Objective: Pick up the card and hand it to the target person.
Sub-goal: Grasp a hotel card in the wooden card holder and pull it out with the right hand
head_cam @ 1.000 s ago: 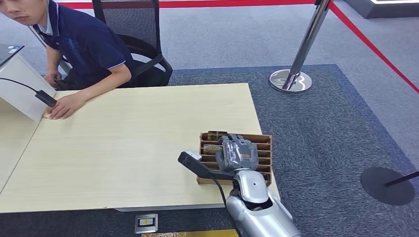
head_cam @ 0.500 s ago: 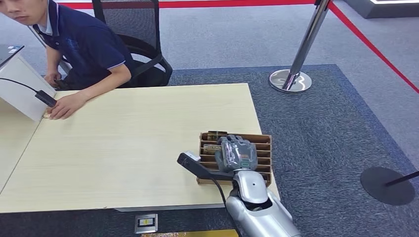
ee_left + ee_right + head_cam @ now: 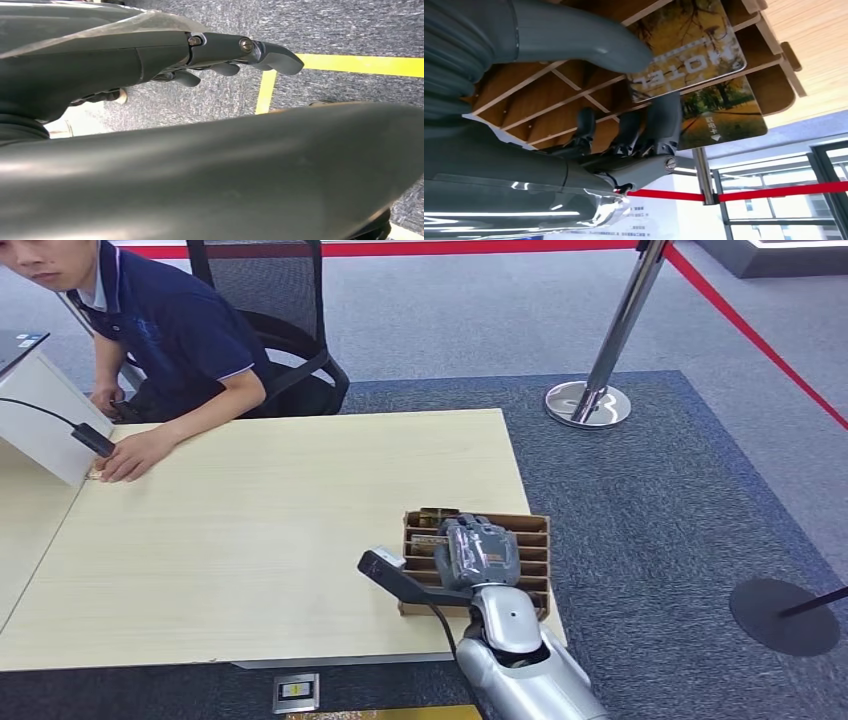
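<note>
Card (image 3: 694, 55) pinched by right hand (image 3: 478, 552) thumb and fingers in wooden rack (image 3: 535, 540), lower-centre on counter (image 3: 270, 530); lift straight out of slot, then carry toward person (image 3: 170, 330) upper left.

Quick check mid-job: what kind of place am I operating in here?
Probably a mock hotel front desk in a demo hall: a card printed HOTEL in a wooden rack, a person seated at the table, and a stanchion with red rope.

Two cards (image 3: 694, 47), one slotted wooden rack (image 3: 535, 540), one person (image 3: 170, 330).
</note>
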### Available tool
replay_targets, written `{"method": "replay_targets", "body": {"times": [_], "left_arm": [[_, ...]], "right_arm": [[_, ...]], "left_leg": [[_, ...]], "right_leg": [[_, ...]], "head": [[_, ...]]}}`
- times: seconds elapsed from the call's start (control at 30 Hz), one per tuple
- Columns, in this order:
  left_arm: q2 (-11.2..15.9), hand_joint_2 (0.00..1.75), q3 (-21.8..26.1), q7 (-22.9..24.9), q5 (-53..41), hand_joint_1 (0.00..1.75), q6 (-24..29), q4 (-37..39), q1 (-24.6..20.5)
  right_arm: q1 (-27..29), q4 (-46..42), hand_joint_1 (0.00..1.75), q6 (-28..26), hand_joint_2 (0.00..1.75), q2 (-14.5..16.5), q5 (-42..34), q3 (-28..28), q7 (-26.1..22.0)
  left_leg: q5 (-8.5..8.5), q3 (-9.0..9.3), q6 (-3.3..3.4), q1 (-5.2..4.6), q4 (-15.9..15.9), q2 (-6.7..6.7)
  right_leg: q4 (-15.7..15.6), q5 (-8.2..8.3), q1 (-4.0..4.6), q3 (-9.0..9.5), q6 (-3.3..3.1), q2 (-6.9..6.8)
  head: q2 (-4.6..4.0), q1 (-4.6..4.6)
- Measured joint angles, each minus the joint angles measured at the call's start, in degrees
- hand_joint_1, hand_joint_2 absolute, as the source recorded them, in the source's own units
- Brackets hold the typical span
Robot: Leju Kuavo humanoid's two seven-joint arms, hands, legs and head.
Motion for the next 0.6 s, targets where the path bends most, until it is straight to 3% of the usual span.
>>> {"method": "replay_targets", "body": {"times": [0.1, 0.6], "left_arm": [[0.0, 0.00, 0.0, 0.0, 0.0, 0.00, 0.0, 0.0, 0.0], [0.0, 0.00, 0.1, 0.0, 0.6, 0.00, 0.1, 0.0, 0.0]], "right_arm": [[0.0, -0.3, 1.75, -0.1, 1.75, 0.0, -0.1, 0.0, -0.1], [2.5, -9.0, 1.75, -0.2, 1.75, -0.7, 0.0, 0.1, -0.9]], "left_leg": [[0.00, 0.00, 0.00, 0.00, 0.0, 0.00], [0.00, -0.05, 0.00, 0.00, 0.0, 0.00]], "right_leg": [[0.0, 0.00, 0.00, 0.00, 0.00, 0.00], [0.0, 0.00, 0.00, -0.06, 0.00, 0.00]], "head": [[0.00, 0.00], [0.00, 0.00]]}}
